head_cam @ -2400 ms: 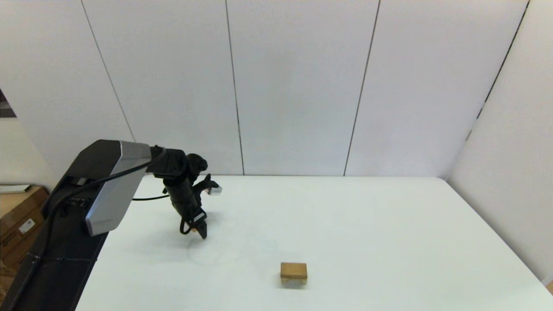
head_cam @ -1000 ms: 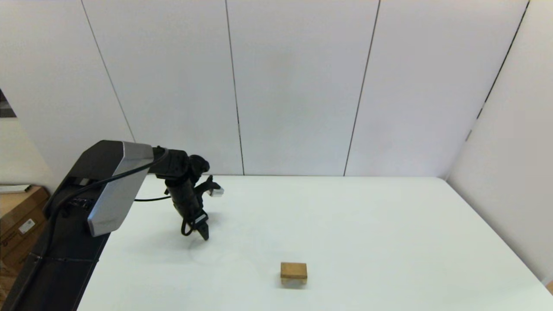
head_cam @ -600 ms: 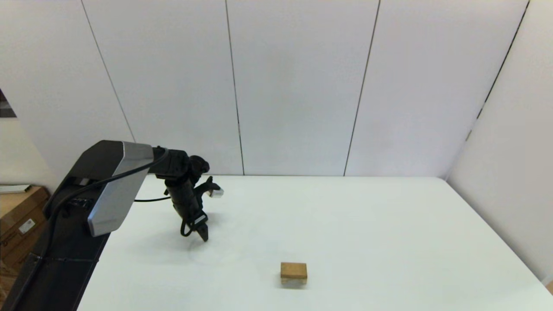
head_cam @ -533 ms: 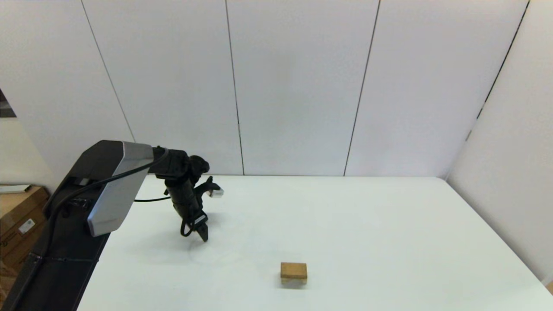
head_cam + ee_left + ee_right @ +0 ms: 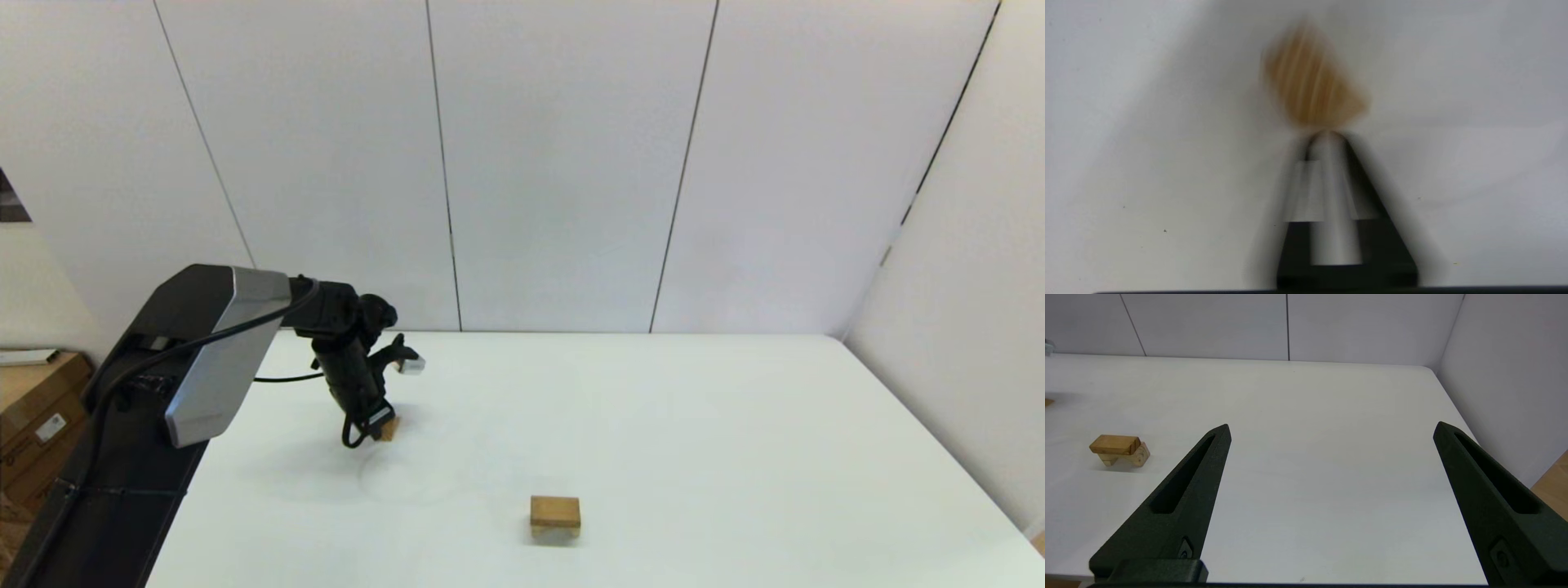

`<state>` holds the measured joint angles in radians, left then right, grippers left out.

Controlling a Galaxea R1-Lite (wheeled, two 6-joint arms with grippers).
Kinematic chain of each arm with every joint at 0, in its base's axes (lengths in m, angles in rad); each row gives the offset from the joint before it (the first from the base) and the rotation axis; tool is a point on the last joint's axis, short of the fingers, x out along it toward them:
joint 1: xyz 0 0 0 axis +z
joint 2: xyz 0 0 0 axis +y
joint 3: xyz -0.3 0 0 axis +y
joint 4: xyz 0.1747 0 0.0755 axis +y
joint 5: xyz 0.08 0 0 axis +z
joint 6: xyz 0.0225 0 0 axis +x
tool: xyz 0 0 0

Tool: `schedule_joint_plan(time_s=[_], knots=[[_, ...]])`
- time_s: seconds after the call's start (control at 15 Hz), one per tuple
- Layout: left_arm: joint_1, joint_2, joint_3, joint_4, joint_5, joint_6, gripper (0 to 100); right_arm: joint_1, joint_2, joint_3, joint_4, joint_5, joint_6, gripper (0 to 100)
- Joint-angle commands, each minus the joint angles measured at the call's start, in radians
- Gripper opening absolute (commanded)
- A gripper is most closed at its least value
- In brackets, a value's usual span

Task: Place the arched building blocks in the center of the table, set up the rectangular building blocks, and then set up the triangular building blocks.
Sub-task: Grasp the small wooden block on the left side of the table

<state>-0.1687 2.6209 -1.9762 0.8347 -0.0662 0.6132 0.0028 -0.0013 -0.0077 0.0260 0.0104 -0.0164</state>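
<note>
On the white bench, the left end effector points down, fingers pressed together, touching the triangular wedge. Rectangular slab tops arched block centrally. Right end effector spread.

White wall panels with thin dark seams stand behind, and another pale panel closes off the right side. Down at the far left sits a brown cardboard box bearing a small white label.
</note>
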Motion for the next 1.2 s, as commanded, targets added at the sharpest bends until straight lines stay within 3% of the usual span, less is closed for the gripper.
schedule_joint_plan(time_s=[0.07,1.2], knots=[[-0.002,-0.004,0.0,0.015,-0.001,0.002,0,0.0,0.0,0.0,0.0,0.0,0.0,100],[-0.002,-0.059,0.0,0.018,-0.014,0.005,0,0.0,0.0,-0.002,0.0,0.0,0.0,100]])
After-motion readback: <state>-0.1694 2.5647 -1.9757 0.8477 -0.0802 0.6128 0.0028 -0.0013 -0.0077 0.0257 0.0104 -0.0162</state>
